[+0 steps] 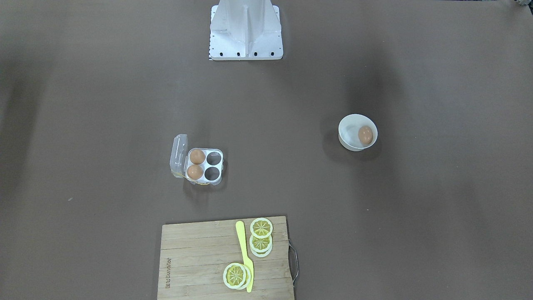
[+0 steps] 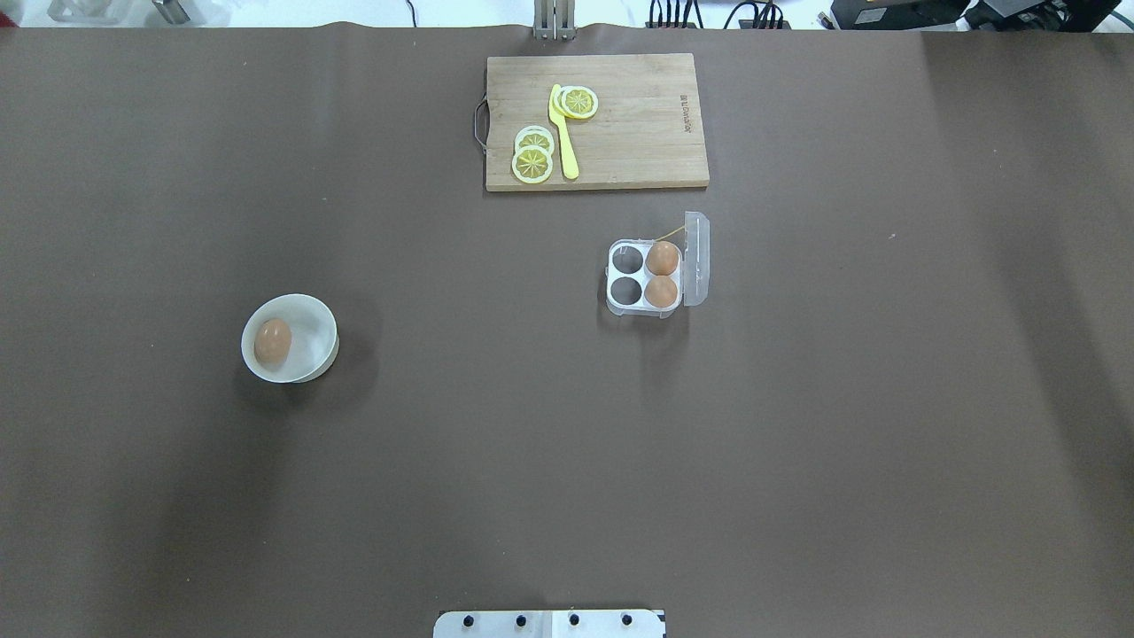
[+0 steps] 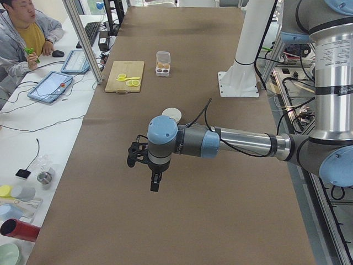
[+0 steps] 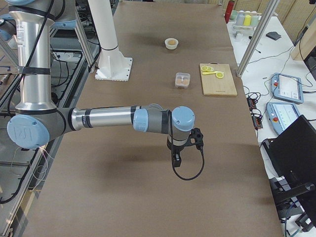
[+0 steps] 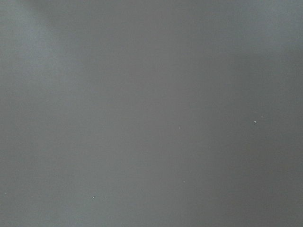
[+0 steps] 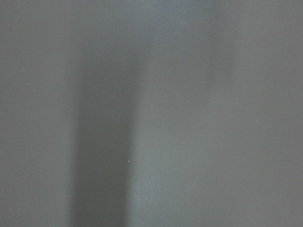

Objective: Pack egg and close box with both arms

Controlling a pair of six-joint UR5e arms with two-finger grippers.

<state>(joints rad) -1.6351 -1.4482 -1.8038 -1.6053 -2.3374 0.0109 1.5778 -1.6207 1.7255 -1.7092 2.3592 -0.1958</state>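
Observation:
The clear box (image 2: 644,276) sits right of the table's middle with its lid (image 2: 696,257) open and upright at the side. Two brown eggs (image 2: 662,275) fill the cells next to the lid; the other two cells are empty. A third egg (image 2: 272,342) lies in a white bowl (image 2: 312,330) on the left. My left gripper (image 3: 156,185) shows only in the exterior left view, and my right gripper (image 4: 176,162) only in the exterior right view. Both hang over bare table far from box and bowl. I cannot tell whether they are open or shut. Both wrist views show only the brown table cover.
A wooden cutting board (image 2: 638,124) with lemon slices (image 2: 532,162) and a yellow knife (image 2: 563,133) lies at the far edge behind the box. The white robot base (image 1: 246,31) stands at the near edge. A person (image 3: 22,38) sits beside the table.

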